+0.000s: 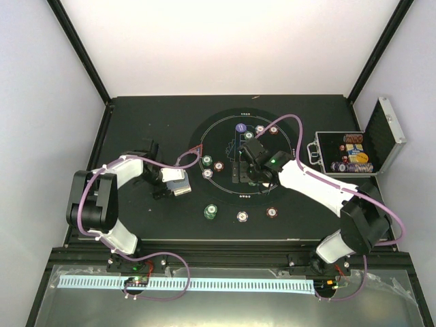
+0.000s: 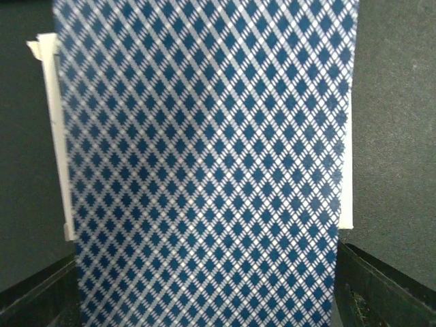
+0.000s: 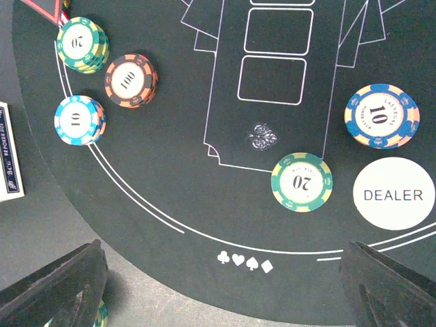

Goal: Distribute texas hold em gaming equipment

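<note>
My left gripper (image 1: pixel 172 184) is at the left rim of the round mat (image 1: pixel 225 194). In the left wrist view, playing cards (image 2: pixel 204 157) with blue diamond backs fill the gap, and both fingers press against their side edges. My right gripper (image 3: pixel 221 286) hangs open over the mat's middle with nothing between its fingers. Below it lie a green 20 chip (image 3: pixel 302 182), a blue 10 chip (image 3: pixel 381 116) and the white DEALER button (image 3: pixel 397 193). Further left are a green chip stack (image 3: pixel 82 44), a black-orange 100 stack (image 3: pixel 131 80) and a blue 10 stack (image 3: pixel 80 120).
The open silver case (image 1: pixel 347 153) with chips stands at the right of the table. A purple button (image 1: pixel 240 127) and the red triangle marker (image 1: pixel 196 151) lie on the mat. Three chip stacks (image 1: pixel 242 216) sit along its near rim. A white card box (image 3: pixel 8 153) lies off its edge.
</note>
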